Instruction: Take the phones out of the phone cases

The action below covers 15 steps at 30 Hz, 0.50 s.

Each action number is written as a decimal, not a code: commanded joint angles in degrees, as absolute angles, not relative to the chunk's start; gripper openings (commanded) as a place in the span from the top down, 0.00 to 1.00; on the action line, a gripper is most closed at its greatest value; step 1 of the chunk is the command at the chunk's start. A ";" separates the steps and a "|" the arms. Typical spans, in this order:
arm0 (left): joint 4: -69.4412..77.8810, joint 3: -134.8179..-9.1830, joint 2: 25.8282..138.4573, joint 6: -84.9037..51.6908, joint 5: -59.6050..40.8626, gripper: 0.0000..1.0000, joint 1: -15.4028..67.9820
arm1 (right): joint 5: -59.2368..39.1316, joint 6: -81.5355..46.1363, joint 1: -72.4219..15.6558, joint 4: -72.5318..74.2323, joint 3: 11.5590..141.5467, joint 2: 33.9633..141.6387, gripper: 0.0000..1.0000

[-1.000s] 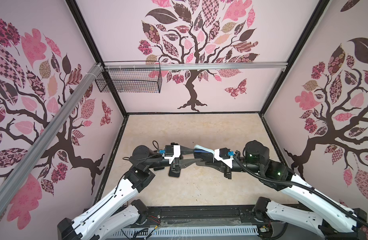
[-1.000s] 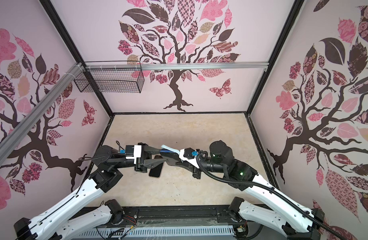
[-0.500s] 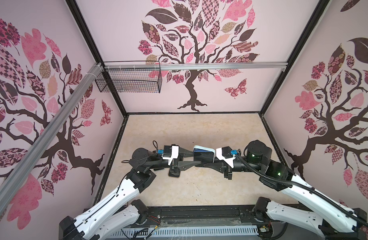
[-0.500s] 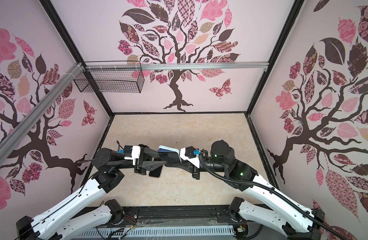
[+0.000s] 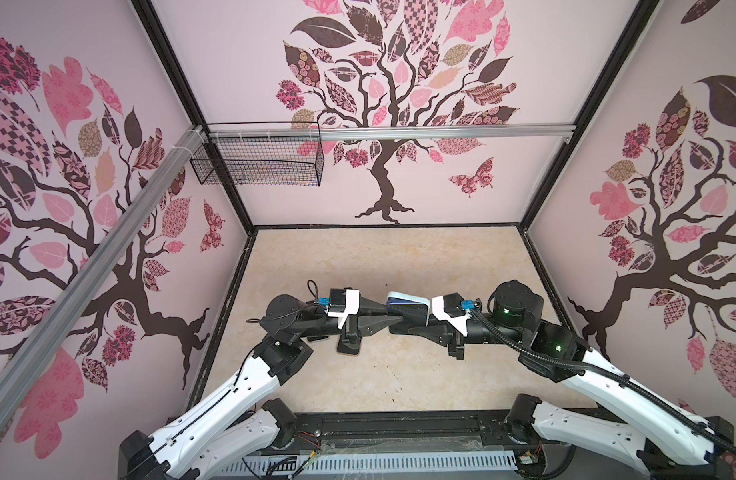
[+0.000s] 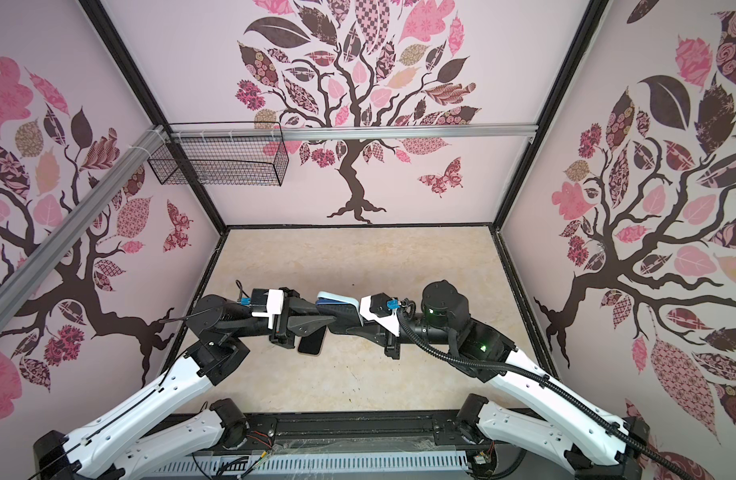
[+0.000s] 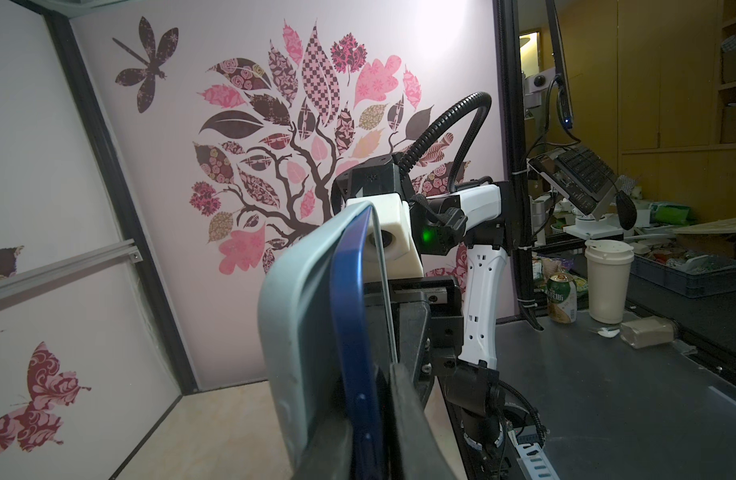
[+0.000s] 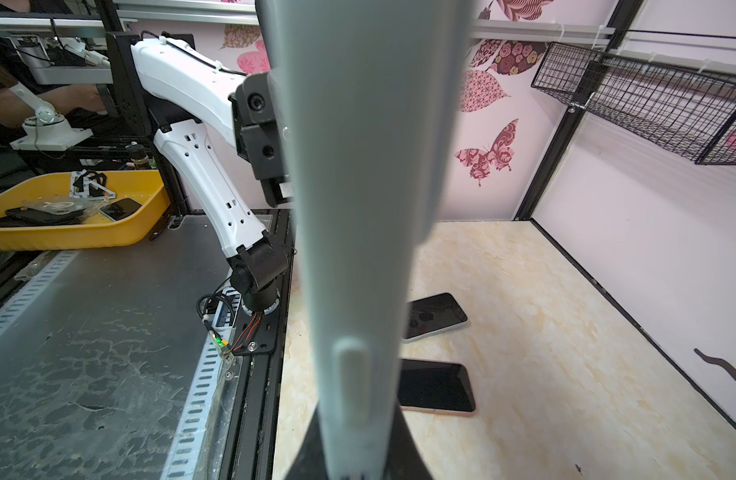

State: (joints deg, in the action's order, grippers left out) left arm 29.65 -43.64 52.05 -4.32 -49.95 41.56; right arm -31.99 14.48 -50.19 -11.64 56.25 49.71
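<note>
- Cut off at the lower edge of the left wrist view: phone case (image 7: 295, 316), phone (image 7: 349, 307), dark blurred left gripper (image 7: 364, 399).
- Blurred across the middle of the right wrist view, top to bottom: phone case, hiding the ends of near loose phone (image 8: 435, 386) and far loose phone (image 8: 435, 316).
- Half hidden under the left gripper in both top views: one of the two, unclear which.

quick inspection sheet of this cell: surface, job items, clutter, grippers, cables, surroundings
surface: beige marbled table, no spill seen
job's things: blue phone not yet free of the pale phone case, both held off the table
clutter: two loose phones lying flat on the table
grippers: left gripper shut on the phone; right gripper shut on the phone case
cables: black conduit along the right arm, no snag seen
surroundings: wire basket on the wall rail; yellow tray outside the cell
</note>
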 commanded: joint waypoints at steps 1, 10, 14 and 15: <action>19.76 -42.44 53.96 -2.23 -54.73 0.87 42.93 | -31.39 13.57 -50.63 1.97 59.98 47.92 1.00; 16.34 -43.23 52.46 1.16 -54.56 1.00 42.92 | -29.58 15.47 -50.68 -4.88 59.68 46.54 0.87; 7.69 -45.52 51.45 7.83 -53.46 1.00 42.81 | -28.15 16.84 -50.63 -10.37 59.17 46.14 0.68; 6.66 -45.57 50.88 9.15 -52.08 1.00 42.74 | -27.34 16.96 -50.69 -11.20 58.46 45.77 0.66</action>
